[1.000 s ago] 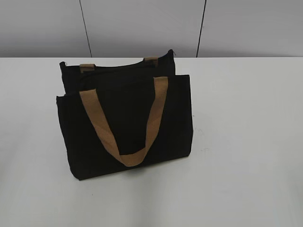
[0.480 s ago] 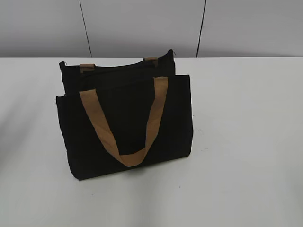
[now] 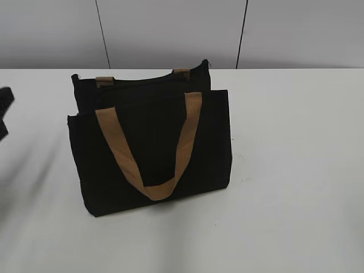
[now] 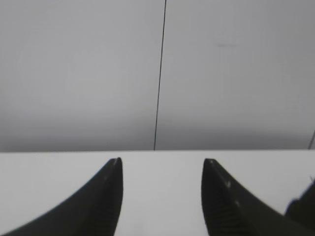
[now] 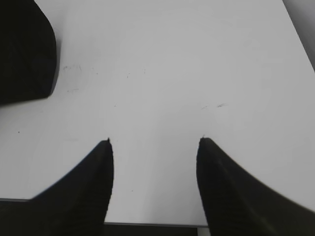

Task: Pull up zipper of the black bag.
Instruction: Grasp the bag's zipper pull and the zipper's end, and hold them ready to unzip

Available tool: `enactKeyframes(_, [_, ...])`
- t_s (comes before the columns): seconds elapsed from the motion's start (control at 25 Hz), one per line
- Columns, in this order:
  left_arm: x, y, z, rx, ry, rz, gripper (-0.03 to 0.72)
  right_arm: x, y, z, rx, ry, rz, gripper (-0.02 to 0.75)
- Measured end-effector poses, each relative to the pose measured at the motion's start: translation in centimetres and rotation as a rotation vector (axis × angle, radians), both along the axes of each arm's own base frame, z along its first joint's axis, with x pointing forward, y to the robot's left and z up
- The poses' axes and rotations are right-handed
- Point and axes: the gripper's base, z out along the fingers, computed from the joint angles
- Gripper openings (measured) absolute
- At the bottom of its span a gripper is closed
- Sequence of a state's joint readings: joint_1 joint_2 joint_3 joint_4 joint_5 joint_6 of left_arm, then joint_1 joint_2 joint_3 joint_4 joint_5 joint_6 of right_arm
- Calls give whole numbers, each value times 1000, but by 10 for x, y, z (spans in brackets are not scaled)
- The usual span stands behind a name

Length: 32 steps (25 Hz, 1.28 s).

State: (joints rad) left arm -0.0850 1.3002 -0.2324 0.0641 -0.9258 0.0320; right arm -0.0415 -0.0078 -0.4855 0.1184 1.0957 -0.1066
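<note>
The black bag [image 3: 149, 148] is standing upright on the worktop [image 3: 296, 170], long axis running left-right, while both end effectors, left [image 4: 161, 162] and right [image 5: 155, 142], are gaping wide, gripping nothing

There are no words, numbers, labels or signs to read in any of the views. The black bag [image 3: 151, 151] has plain cloth with no brand on it. The worktop [image 3: 296, 170] only has a few tiny faint marks, and they are not letters.
</note>
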Motion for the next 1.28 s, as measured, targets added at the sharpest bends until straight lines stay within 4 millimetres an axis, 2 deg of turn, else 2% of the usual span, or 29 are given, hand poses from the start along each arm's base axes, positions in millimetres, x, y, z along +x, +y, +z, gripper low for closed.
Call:
enactKeyframes(0.28, [-5, -20, -50, 85, 161, -235, 390, 0, 0, 0, 0, 0, 0, 421])
enactKeyframes(0.6, [-7, -34, -108, 54, 347, -413, 389, 0, 0, 0, 0, 0, 0, 421])
enactKeyframes(0.68, [-7, -37, -116, 55, 379, -453, 388, 0, 0, 0, -1, 0, -1, 421])
enactKeyframes(0.8, [3, -43, -118, 68, 355, -526, 387, 0, 0, 0, -1, 0, -1, 421])
enactKeyframes(1.0, [24, -55, -108, 114, 245, -671, 386, 0, 0, 0, -1, 0, -1, 421])
enactKeyframes(1.16, [40, -58, -101, 136, 177, -697, 382, 0, 0, 0, -1, 0, -1, 421])
enactKeyframes(1.28, [45, -60, -100, 155, 170, -718, 369, 0, 0, 0, -1, 0, -1, 421])
